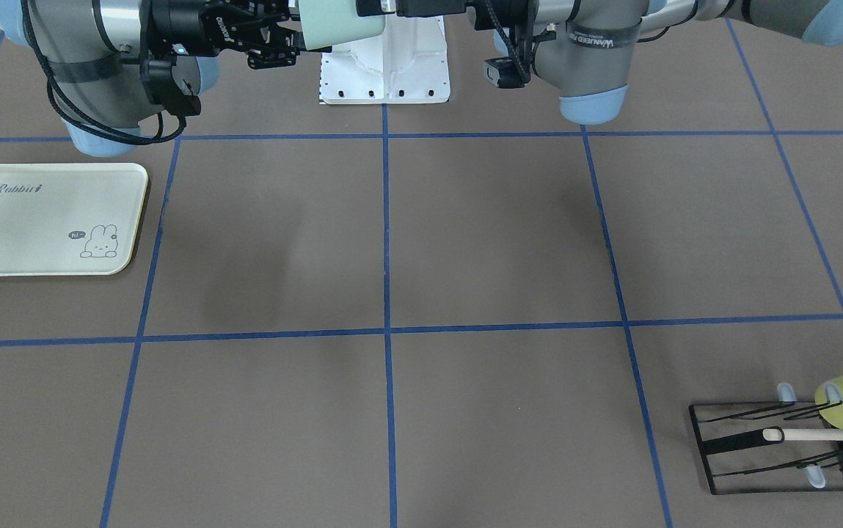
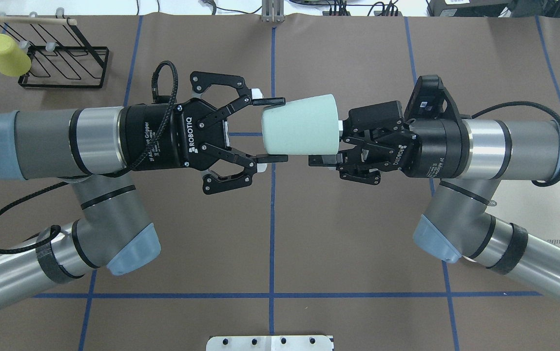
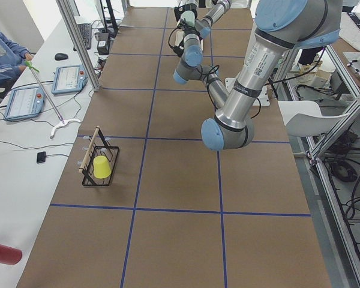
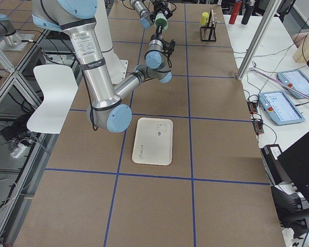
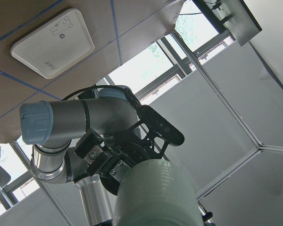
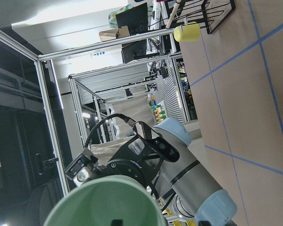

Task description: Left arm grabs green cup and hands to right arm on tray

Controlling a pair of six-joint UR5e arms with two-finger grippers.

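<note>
Here, pale mint green cup [image 2: 299, 124] aloft on its side, left gripper [image 2: 271, 129] holding its base, right gripper [image 2: 328, 153] closing on its rim, right wrist view alone looking inside.

We find the cup [image 2: 299, 124] aloft mid-table, between left gripper [image 2: 271, 129] and right gripper [image 2: 328, 144]. The tray [image 2: 548, 209] lies near right, and the rack [image 2: 63, 86], with another cup [image 2: 8, 56], far left.

Bright, even light from above leaves only faint, soft-edged shadows on the brown table [image 1: 260, 279]; the windows [image 5: 146, 66] blow out white in the left wrist view; the green cup [image 5: 155, 197] looms blurred there, close to the lens; the fixed views are sharp.
</note>
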